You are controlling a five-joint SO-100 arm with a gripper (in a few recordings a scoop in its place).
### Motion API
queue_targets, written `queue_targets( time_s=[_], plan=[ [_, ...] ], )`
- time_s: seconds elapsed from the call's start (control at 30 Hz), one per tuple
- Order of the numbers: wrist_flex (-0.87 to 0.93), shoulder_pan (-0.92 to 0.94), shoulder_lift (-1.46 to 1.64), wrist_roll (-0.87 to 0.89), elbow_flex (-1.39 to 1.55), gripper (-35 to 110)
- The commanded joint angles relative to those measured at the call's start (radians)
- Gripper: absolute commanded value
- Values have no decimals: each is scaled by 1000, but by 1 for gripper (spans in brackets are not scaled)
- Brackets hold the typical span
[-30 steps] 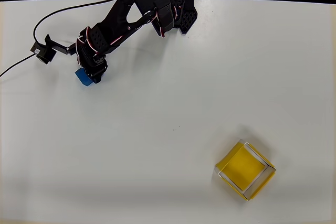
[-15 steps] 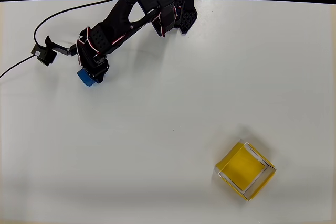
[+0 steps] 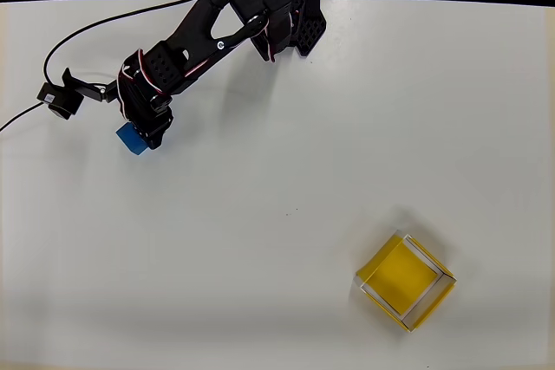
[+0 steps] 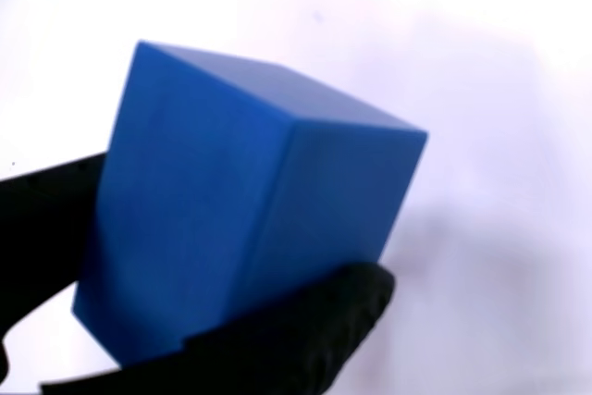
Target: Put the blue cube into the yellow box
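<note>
From the overhead view I note the black arm reaching from its base at the top edge of the white table down toward the upper left, with the gripper at its end. The blue cube sits at the gripper's tip, partly covered by it, so I see only its left and lower portion from above. In the wrist view the blue cube takes up most of the picture, tilted with one edge turned toward the camera, and I see a black finger against its left face and another pressed along its lower right side; the jaws are clamped onto the cube. Whether the cube is resting on the table or lifted off it, I cannot tell. The yellow box lies in the lower right of the overhead view, rotated so its corners point up and down, well apart from the cube and gripper. The small black wrist camera with a cable sits at the far left, mounted on the arm by a bracket.
</note>
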Motion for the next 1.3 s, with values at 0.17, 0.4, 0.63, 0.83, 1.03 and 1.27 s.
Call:
queue_targets(
  time_s=[0.17, 0.4, 0.63, 0.83, 1.03, 1.27],
  plan=[
    [-8, -135, 215, 3, -207, 14],
    [-91, -278, 267, -5, -247, 14],
    [-135, -440, 319, -9, -250, 14],
    [-196, -578, 324, -17, -284, 13],
    [-331, -721, 318, -44, -288, 14],
    [-512, -861, 239, -95, -310, 14]
  ],
)
